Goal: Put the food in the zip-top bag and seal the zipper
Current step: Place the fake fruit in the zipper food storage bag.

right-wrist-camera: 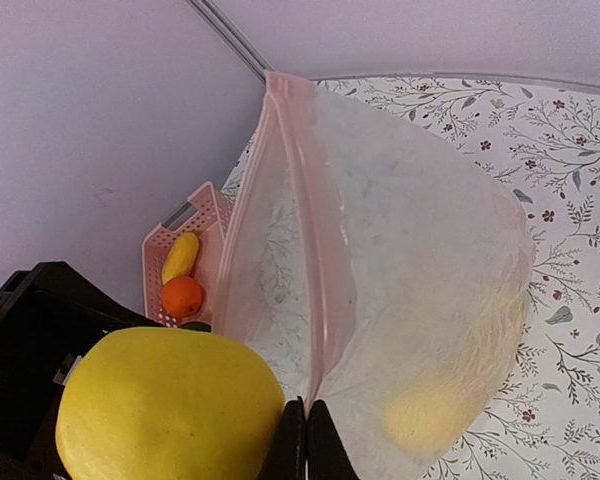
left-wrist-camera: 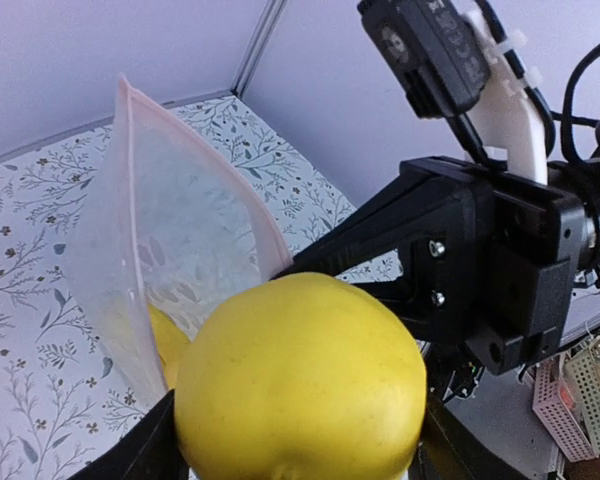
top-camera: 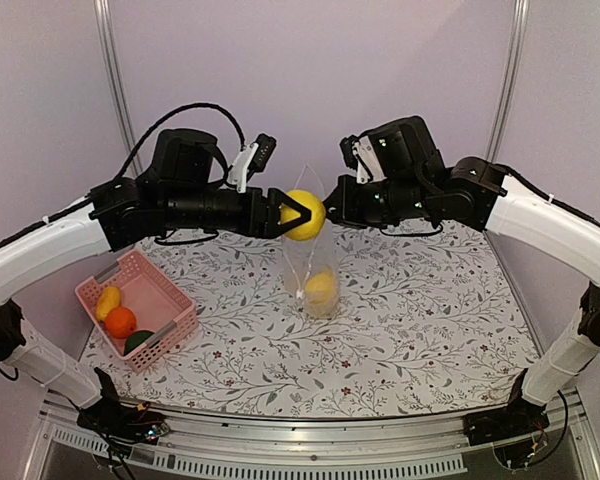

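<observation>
My left gripper (top-camera: 302, 213) is shut on a large yellow lemon-like fruit (top-camera: 305, 216) (left-wrist-camera: 300, 380), held high beside the mouth of the zip-top bag (top-camera: 315, 265). The clear bag (right-wrist-camera: 410, 260) hangs upright with its bottom on the table. My right gripper (right-wrist-camera: 306, 432) is shut on the bag's top edge by the pinkish zipper (right-wrist-camera: 315, 250), right next to the fruit. Another yellow fruit (top-camera: 321, 288) (right-wrist-camera: 420, 420) lies inside at the bottom of the bag. A yellow piece (top-camera: 108, 300), an orange (top-camera: 120, 321) and a dark green piece (top-camera: 138, 341) sit in the pink basket (top-camera: 170, 298).
The pink basket stands at the table's front left, near the left arm's base. A floral cloth (top-camera: 410, 320) covers the table. Purple walls close in behind and at both sides. Both arms reach in to meet above the table's middle.
</observation>
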